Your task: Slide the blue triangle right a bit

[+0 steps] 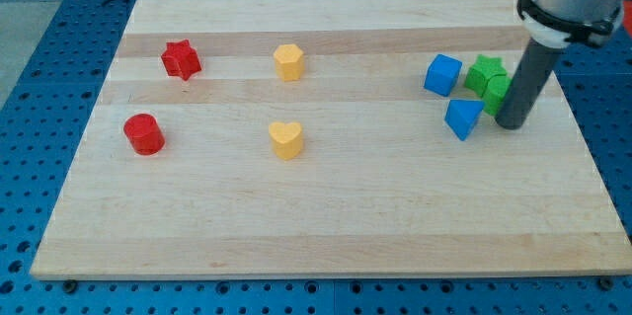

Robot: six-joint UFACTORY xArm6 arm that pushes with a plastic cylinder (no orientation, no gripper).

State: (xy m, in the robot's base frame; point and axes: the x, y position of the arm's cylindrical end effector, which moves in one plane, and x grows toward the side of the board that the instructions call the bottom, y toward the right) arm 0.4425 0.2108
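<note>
Eight blocks sit on the wooden board (pixel 326 216). At the view's right, the blue triangle (pixel 463 118) lies just left of my tip (pixel 511 123); contact cannot be told. No gripper ends the rod, which holds nothing. Two green blocks (pixel 488 80) crowd just above-right of the triangle, a blue cube (pixel 443 74) above-left. Far left of it lie a yellow heart (pixel 286 140), yellow hexagon (pixel 288 61), red star (pixel 181 59) and red cylinder (pixel 144 134).

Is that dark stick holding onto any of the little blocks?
Nothing is held. My tip only rests on the board, just right of the blue triangle and beside the green blocks.
</note>
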